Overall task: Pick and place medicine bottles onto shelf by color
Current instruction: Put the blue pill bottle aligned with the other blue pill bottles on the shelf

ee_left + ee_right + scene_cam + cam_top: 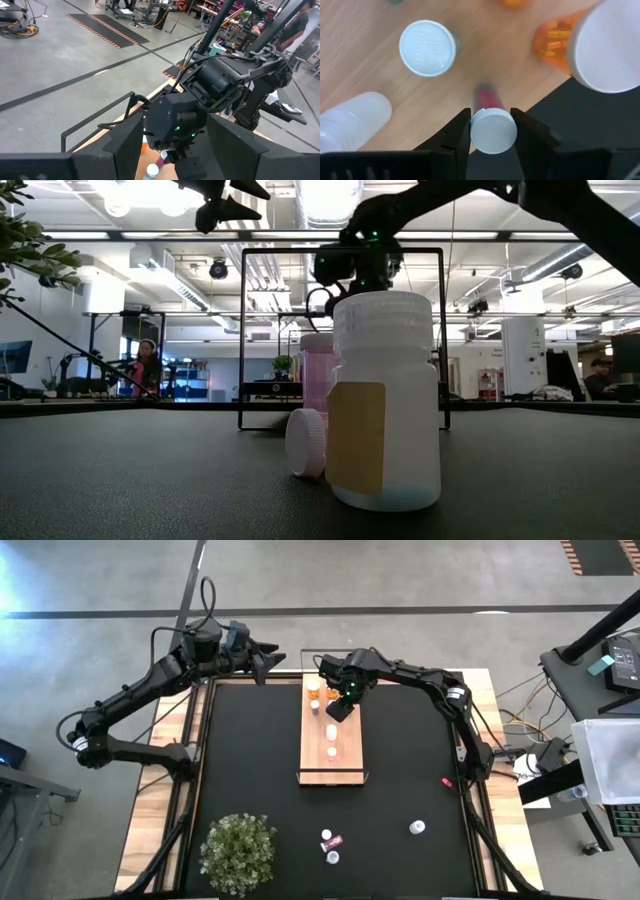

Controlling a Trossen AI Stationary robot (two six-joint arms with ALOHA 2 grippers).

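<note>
Right gripper (490,131): pinching a pink bottle (489,121) over the shelf (380,80), upper centre.
Left gripper (268,662): spread, waiting upper left.
Advice: lowering upright, clear of the orange bottle (555,40).

No writing can be read anywhere; the pale yellow label (356,437) on the nearest white plastic bottle (385,400) looks blank.

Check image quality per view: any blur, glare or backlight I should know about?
Low view: ceiling lights blow out behind the arms, which read as silhouettes; the white bottle fills the foreground. Right wrist view: the pink bottle in the right end effector is sharp, but the orange bottle is soft. High view: even light, bottles on the shelf tiny.
</note>
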